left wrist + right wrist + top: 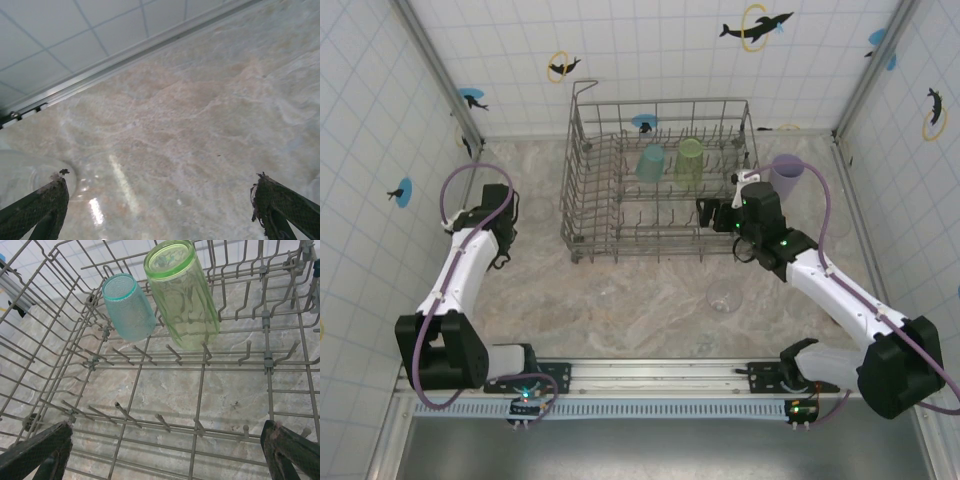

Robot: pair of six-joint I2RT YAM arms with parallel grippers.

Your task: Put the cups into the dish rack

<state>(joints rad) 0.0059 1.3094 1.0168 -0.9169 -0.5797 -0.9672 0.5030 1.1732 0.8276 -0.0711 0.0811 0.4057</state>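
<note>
The right gripper hangs spread wide and empty well above the wire floor of the dish rack. Ahead of its fingers, a teal cup and a lime green cup lean side by side on the far tines, bases up, with the teal one on the left. In the top view a lavender cup stands outside the rack behind this gripper's wrist, and a clear cup sits on the table beside its forearm. The left gripper is also spread and empty, well above bare table. Another clear cup lies beyond its left-hand fingertip, and the wall foot runs farther ahead.
</note>
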